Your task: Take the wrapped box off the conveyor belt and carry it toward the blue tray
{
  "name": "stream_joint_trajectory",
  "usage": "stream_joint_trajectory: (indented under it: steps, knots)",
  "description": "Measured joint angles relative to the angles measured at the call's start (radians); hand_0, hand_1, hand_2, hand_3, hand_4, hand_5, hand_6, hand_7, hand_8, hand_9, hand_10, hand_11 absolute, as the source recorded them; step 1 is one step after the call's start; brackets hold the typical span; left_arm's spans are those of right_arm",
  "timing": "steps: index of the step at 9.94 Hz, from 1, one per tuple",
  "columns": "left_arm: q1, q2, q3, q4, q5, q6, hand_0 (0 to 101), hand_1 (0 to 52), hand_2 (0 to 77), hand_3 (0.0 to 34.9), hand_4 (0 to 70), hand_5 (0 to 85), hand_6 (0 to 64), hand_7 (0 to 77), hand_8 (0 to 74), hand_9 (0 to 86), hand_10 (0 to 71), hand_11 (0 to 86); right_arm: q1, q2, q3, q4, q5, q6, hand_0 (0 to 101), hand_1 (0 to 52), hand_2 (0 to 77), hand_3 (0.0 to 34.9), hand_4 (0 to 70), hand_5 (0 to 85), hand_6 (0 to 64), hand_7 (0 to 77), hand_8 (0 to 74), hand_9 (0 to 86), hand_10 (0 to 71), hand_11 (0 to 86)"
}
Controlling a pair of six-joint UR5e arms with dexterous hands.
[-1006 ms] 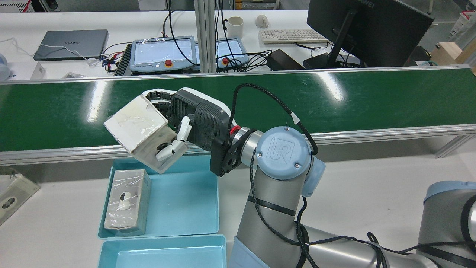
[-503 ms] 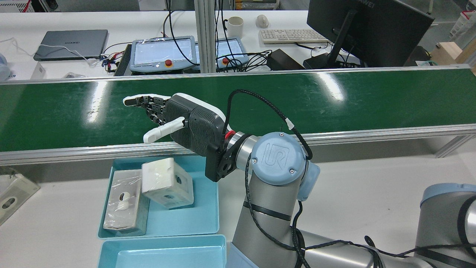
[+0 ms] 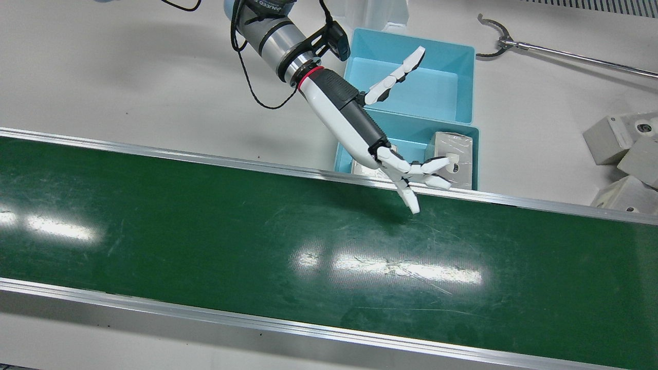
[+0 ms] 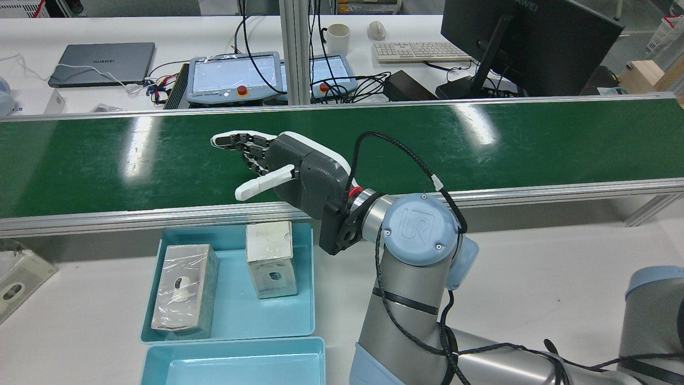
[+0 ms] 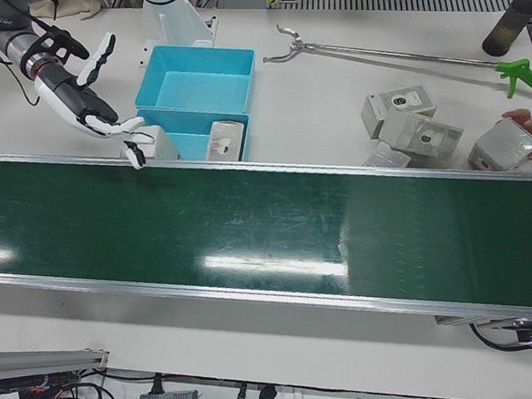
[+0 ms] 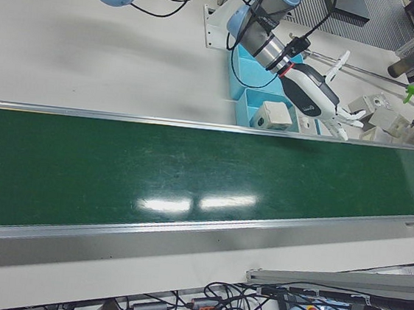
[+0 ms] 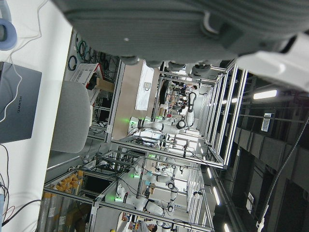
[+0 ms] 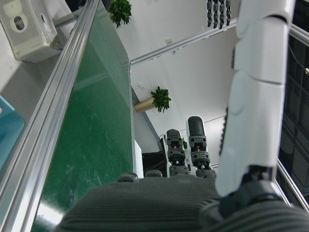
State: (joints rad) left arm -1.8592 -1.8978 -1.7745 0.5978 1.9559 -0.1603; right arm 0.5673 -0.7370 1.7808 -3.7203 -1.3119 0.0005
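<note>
Rear view: high behind the arms, looks fwd/down over blue tray (image 4: pixel 307 278) to conveyor belt (image 4: pixel 481 149) and desks beyond. Front view: opposite side, near top-down, close on belt (image 3: pixel 205 236) w/ tray (image 3: pixel 470 154) at top. Left-front and right-front: wider, oblique, belt (image 5: pixel 341 222) (image 6: pixel 153 171) crossing each. All four share belt + tray. Both hand views lie sideways, very close; right one runs along the belt (image 8: pixel 91 125), left one shows only the lab background.
</note>
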Motion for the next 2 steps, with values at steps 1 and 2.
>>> stream_joint_trajectory:
  steps: [1,2]
  knots:
    - [0.000,0.000,0.000,0.000,0.000,0.000,0,0.0,0.5,0.0,0.0,1.1,0.5,0.5,0.5,0.5,0.5,0.5,0.009,-0.056,0.023,0.000,0.057,0.001,49,15.3,1.6,0.6,10.9,28.9,4.9,9.3,0.0,1.1,0.0,1.1]
    - [0.000,0.000,0.000,0.000,0.000,0.000,0,0.0,0.5,0.0,0.0,1.1,0.5,0.5,0.5,0.0,0.5,0.5,0.027,-0.113,0.046,0.000,0.117,0.001,49,15.3,1.6,0.6,10.9,28.9,4.9,9.3,0.0,1.1,0.0,1.1]
